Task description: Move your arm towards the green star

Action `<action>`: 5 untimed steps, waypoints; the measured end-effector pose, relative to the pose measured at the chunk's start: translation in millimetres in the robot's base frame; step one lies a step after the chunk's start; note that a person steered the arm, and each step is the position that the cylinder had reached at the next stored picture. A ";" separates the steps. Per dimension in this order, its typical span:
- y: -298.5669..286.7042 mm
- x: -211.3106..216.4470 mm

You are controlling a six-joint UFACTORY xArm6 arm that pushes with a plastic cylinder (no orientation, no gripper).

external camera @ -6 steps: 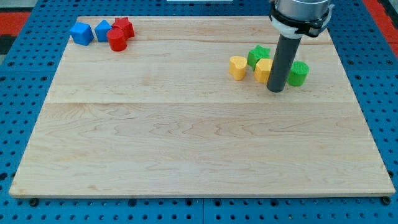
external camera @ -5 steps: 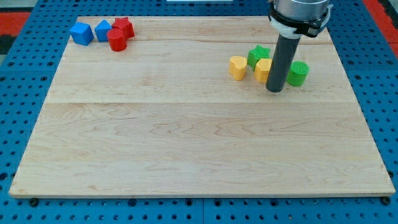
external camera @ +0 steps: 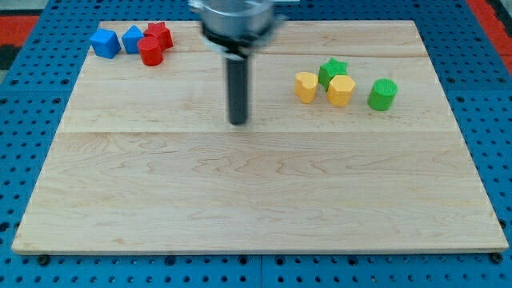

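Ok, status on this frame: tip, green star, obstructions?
My tip on bare board, left of the green star. Yellow block sits near the direct line.

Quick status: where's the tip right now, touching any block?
My tip: bare rod, holds nothing, touches no block; it sits on open board, to the view's left of the green star.

Robot lab bench: wooden board point(external camera: 256, 184) on blue pegboard table point(external camera: 24, 104), small coloured test blocks, arm-mounted rod.
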State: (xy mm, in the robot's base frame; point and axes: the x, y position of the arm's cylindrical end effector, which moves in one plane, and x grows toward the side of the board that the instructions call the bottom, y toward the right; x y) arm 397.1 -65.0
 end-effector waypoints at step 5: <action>284.2 -116.1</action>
